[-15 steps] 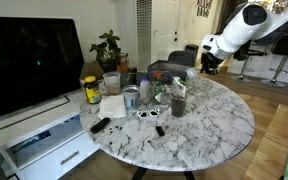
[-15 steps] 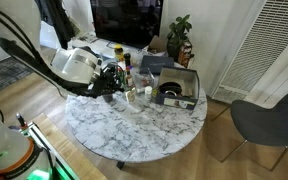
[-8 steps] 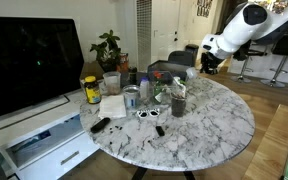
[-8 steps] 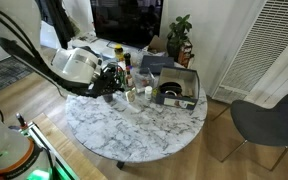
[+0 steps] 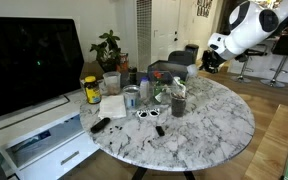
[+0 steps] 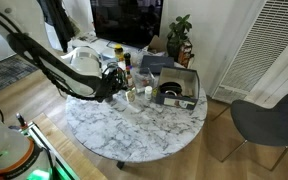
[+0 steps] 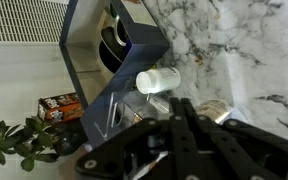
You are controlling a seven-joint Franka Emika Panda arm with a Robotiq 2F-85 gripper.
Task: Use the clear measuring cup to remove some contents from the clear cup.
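Observation:
The clear cup (image 5: 178, 100) is a tall tumbler with dark contents, standing near the middle of the marble table (image 5: 214, 125). In the wrist view a clear measuring cup (image 7: 112, 112) with a handle stands left of my fingers, beside a white cylinder (image 7: 157, 80). My gripper (image 5: 211, 60) hangs above the table's far edge, with a translucent thing held at its fingertips. It also shows in the other exterior view (image 6: 111, 84) and in the wrist view (image 7: 180, 104), where the two dark fingers are closed on a thin part of this thing. The tumbler is not clear in the wrist view.
A steel can (image 5: 132, 98), a wide clear tub (image 5: 111, 83), a yellow jar (image 5: 91, 90), a white cloth (image 5: 112, 106) and small items crowd the table's left half. A grey-blue box (image 6: 176, 88) holds a dark bowl. A plant (image 5: 108, 45) and a TV (image 5: 29, 60) stand behind.
The arm has drawn slightly up and back from the table; the gripper stays shut. Nothing on the table has moved.

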